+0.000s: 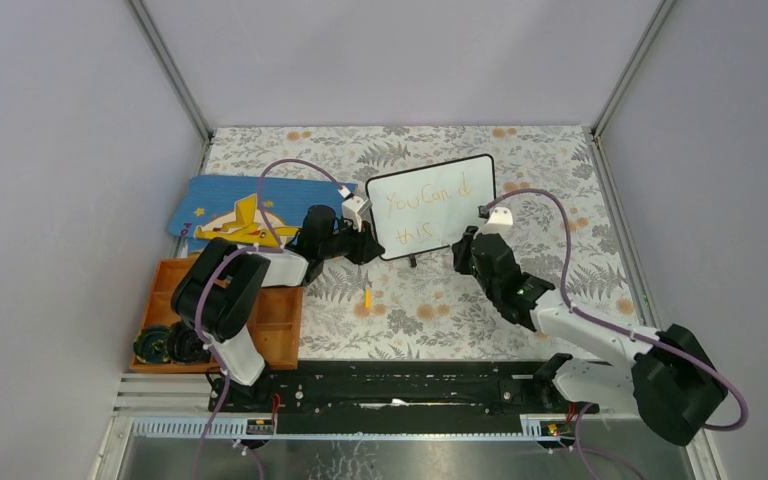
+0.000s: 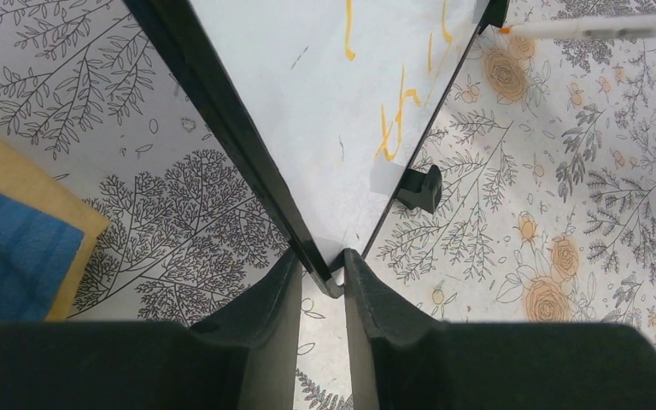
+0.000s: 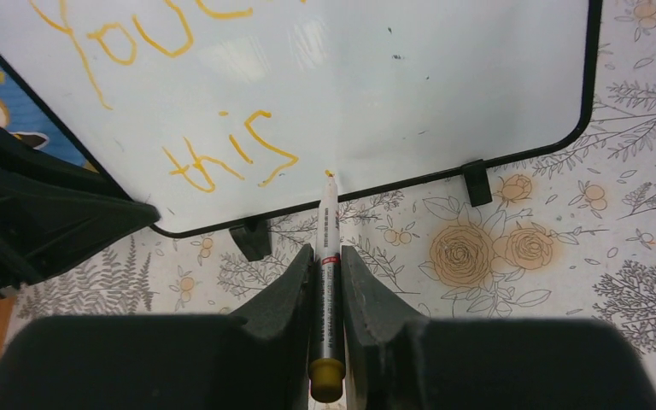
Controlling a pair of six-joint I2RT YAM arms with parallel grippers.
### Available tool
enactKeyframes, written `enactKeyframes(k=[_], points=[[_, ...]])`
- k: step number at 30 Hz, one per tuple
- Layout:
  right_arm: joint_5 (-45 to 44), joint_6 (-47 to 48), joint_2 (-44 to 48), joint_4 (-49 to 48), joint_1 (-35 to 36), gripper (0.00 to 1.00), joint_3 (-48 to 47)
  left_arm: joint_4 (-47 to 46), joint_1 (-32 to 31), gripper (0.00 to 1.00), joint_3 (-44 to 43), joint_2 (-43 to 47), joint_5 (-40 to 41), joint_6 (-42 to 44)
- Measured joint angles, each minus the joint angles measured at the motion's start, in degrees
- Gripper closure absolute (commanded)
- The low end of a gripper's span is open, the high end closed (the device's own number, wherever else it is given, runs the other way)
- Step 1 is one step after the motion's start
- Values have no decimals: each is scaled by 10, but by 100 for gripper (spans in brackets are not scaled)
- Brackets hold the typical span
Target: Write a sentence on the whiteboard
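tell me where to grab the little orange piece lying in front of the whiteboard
Probably across its narrow middle, from straight above: the orange piece lies flat on the mat, long axis near-to-far, so a claw should close side to side.

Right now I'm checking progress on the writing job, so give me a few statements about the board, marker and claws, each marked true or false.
1. The left claw clamps the board by its frame. True.
2. The right claw is empty. False: it holds a marker.
3. The writing is blue. False: it is orange.
4. The writing fills two lines. True.
5. The board lies face down. False: its written face shows, turned toward the arms.
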State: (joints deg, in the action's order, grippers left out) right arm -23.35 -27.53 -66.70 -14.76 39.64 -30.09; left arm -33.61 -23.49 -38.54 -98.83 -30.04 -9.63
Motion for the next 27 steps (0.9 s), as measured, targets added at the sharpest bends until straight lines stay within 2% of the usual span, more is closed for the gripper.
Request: enactKeyframes(k=[10, 17, 25, 27], points=[[10, 3, 174, 95, 0, 100, -8, 6, -1, 56, 0, 9, 8, 2], [27, 5, 239, 156, 0, 100, -10, 7, -1, 47, 2, 37, 10, 3], [45, 7, 269, 197, 0, 100, -10, 14, -1, 27, 22, 77, 32, 5], [46, 7, 278, 201, 0, 100, -10, 16, -1, 18, 29, 93, 40, 6]])
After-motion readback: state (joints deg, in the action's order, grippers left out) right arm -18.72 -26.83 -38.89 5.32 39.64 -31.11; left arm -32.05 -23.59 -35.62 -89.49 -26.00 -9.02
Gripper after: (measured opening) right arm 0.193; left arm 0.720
